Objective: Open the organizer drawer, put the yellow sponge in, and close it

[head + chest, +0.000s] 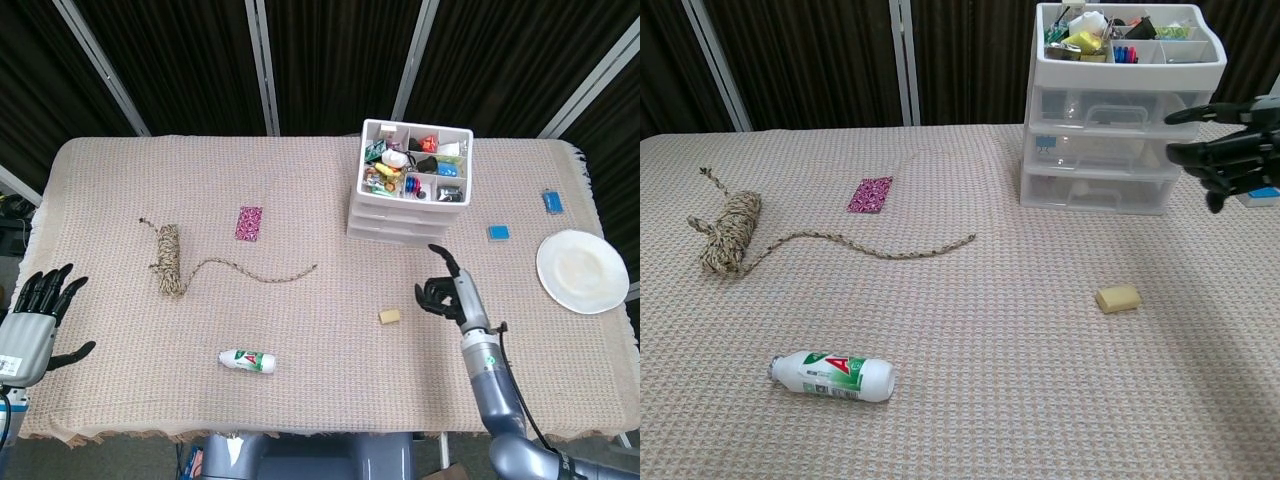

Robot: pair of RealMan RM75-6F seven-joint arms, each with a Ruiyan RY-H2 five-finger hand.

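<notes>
A white plastic organizer (408, 196) (1118, 120) with three shut drawers and a tray of small items on top stands at the back right of the table. The yellow sponge (390, 316) (1118, 298) lies on the cloth in front of it. My right hand (450, 291) (1230, 152) hovers empty with its fingers apart, just right of the sponge and in front of the organizer's right side. At the near left edge my left hand (32, 322) stays open, holding nothing.
A rope coil (167, 258) with a trailing end, a patterned red pouch (249, 222) and a small bottle (248, 360) lie on the left half. A white plate (582, 270) and two blue items (498, 232) sit at the right.
</notes>
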